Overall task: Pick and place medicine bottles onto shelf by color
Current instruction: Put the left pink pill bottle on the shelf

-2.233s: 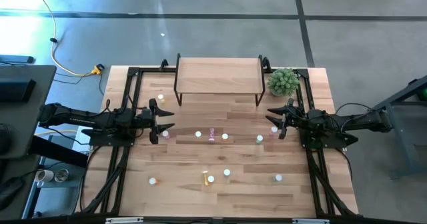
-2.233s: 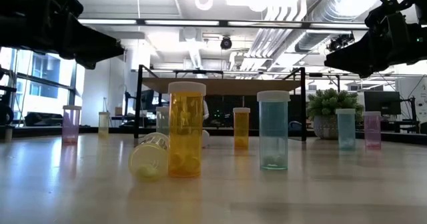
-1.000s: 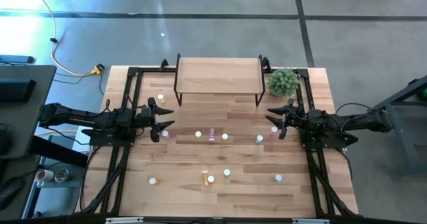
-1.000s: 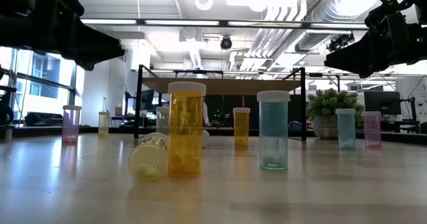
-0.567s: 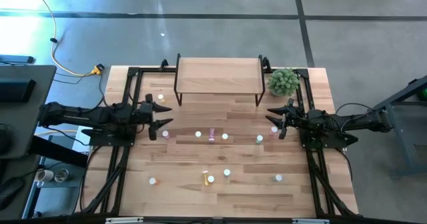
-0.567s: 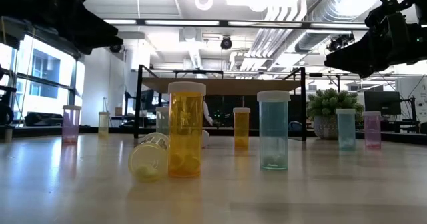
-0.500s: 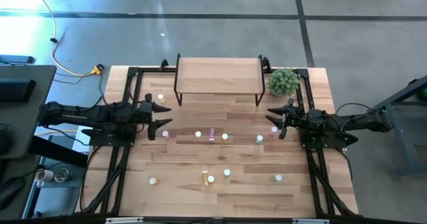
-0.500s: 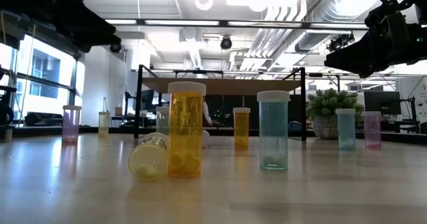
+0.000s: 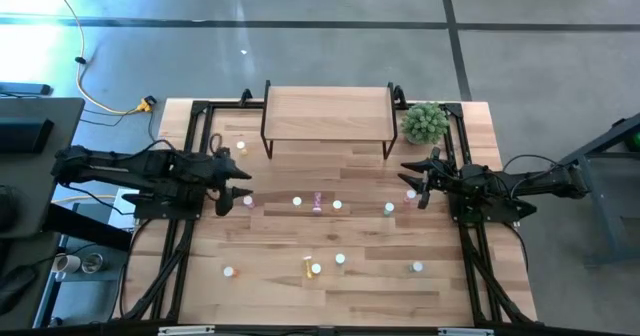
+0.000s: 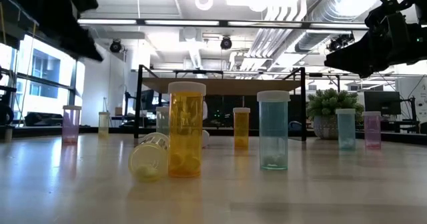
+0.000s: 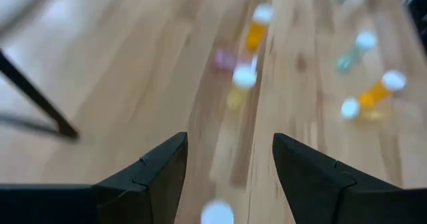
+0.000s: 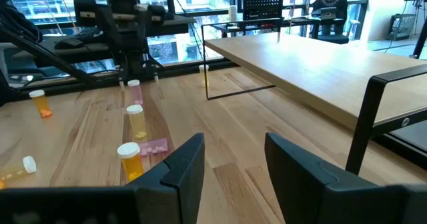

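**Both tools open over the tabletop, bottles still scattered**

The left tool [image 9: 238,179] hangs with its fingers apart and nothing between them, near a pink bottle [image 9: 249,201] at the tabletop's [image 9: 350,286] left side. The right tool [image 9: 412,183] is also open and empty, just beside another pink bottle [image 9: 411,194]. The medicine bottles [image 9: 317,269] stand spread across the middle and front, one yellow bottle [image 10: 149,157] lying on its side. The shelf [image 9: 327,112] at the back edge carries none, next to the plant [image 9: 425,122]
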Tool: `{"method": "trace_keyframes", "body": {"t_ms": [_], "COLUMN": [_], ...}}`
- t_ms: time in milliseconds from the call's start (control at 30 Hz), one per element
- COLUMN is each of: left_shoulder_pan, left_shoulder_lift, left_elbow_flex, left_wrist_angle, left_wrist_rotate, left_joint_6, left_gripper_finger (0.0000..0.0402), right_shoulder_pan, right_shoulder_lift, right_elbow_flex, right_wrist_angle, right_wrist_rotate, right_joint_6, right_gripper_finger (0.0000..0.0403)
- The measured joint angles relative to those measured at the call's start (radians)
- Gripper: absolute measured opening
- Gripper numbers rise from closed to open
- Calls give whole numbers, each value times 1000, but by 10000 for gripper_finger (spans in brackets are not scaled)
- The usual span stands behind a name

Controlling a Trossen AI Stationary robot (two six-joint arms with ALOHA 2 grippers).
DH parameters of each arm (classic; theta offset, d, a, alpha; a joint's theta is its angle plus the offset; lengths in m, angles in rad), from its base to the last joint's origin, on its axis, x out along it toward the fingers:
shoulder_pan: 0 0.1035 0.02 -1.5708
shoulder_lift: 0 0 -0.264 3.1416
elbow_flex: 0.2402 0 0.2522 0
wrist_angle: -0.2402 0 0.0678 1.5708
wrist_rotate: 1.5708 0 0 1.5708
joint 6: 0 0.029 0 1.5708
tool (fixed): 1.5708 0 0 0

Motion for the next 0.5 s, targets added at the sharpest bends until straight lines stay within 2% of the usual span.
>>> {"method": "trace_keyframes", "body": {"t_ms": [133,500], "left_shoulder_pan": [-37,-121], "left_shoulder_lift": [62,214], "left_elbow_flex": [0,0], "left_wrist_angle": [-47,-63], "left_wrist_rotate": [7,-91], "left_joint_6": [-47,-106], "left_gripper_finger": [211,211], "right_shoulder_pan": [0,0], "right_shoulder_lift": [0,0], "right_elbow_flex": [0,0], "right_wrist_angle": [0,0], "right_wrist_rotate": [0,0], "right_joint_6": [0,0], "right_gripper_finger": [149,149]}}
